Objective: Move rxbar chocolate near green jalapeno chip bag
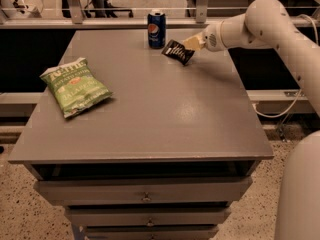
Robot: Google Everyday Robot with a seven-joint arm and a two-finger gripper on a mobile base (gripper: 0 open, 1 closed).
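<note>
rxbar chocolate [177, 52]: location, heading?
— Held just right of blue soda can [156, 29], tilted, long axis slanting, free end rising canward. Clenched at other end by gripper [190, 44]; arm [260, 24] stretched in from can's right.

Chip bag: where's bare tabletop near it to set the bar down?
Bare tabletop right of the chip bag, through to the front edge. Crowded only at the back: soda can beside the tool holding the rxbar.
</note>
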